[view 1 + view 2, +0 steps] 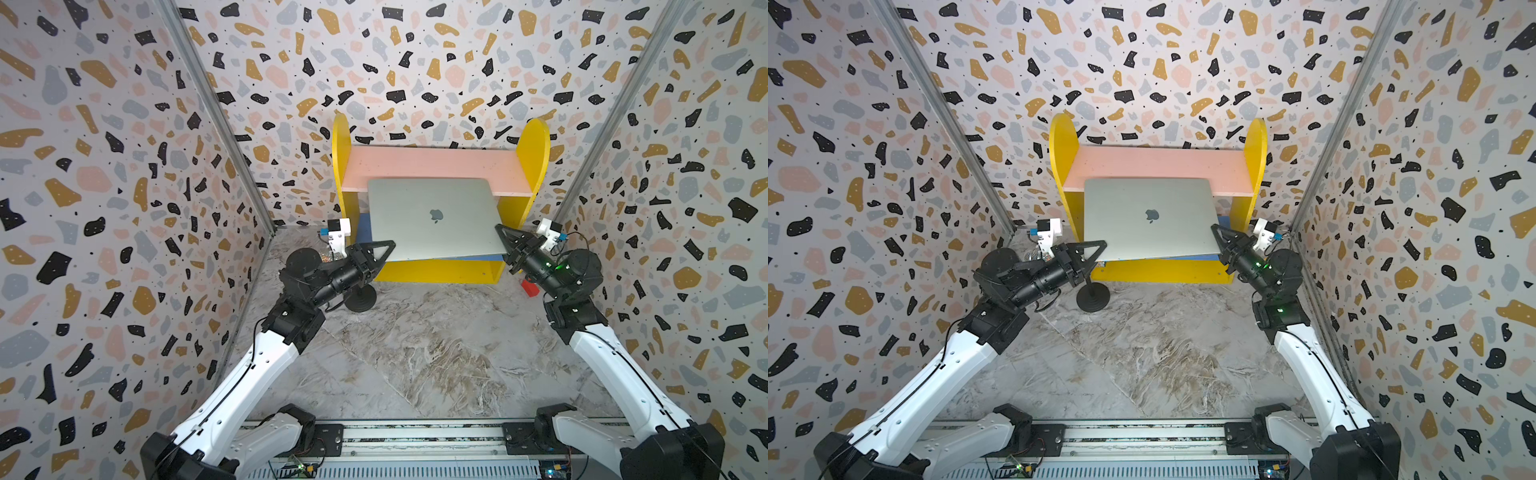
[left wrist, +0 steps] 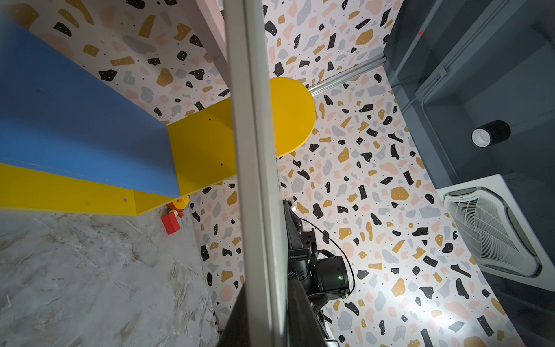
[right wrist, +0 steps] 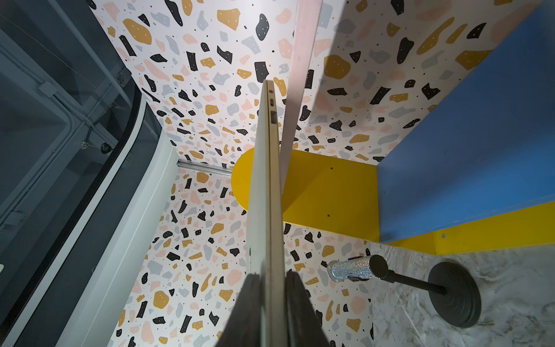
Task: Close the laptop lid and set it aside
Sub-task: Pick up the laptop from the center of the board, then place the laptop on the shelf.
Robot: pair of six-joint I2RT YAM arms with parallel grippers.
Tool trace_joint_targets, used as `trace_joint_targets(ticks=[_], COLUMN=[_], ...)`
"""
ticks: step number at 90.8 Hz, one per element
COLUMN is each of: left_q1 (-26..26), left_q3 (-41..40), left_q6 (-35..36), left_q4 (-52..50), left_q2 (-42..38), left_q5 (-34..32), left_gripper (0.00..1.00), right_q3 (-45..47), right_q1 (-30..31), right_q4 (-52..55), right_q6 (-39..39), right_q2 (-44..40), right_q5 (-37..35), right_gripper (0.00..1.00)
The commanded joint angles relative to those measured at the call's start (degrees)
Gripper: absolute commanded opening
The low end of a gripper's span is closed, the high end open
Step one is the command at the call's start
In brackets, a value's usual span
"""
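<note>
Laptop: I have the laptop [image 1: 432, 220] in the air at far centre, above the level of the pink board [image 1: 432, 164].
Lid: the laptop lid [image 1: 1150, 199] is shut; only a thin seam shows.
Left tool [image 1: 386, 247]: narrow, clamped on the near left corner.
Right tool [image 1: 503, 235]: narrow, clamped on the near right corner.
Procedure: I judge this a carry-and-place step. Move both tools together at one height, avoid twisting, clear the yellow side panels [image 1: 536, 166].
Hidden: underside and lower pads. I cannot tell the landing spot.

Silver-grey laptop [image 1: 432, 237] closed, logo lid [image 1: 1142, 199] up, tilted, seemingly airborne
</note>
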State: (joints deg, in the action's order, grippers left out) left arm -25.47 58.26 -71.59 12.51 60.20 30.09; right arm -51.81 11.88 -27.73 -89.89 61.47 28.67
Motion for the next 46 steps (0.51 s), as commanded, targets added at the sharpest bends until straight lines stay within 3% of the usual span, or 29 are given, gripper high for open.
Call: trace_joint_targets(ticks=[1,46], left_q1=[-1.6,1.5], left_q3=[3.3,7.3], left_q6=[5.2,1.8], left_q4=[9.3,13.4], left_q2=[2.0,8.5], left_q5=[6.3,8.6], left_gripper=[0.0,0.0], right_q3=[-4.5,-11.4], right_q1=[3.5,3.5], right_q4=[-4.1,-1.4], right_q6=[1.1,3.5], right_q2=[-0.9,4.7], right_q5=[12.4,12.1], right_gripper=[0.0,0.0])
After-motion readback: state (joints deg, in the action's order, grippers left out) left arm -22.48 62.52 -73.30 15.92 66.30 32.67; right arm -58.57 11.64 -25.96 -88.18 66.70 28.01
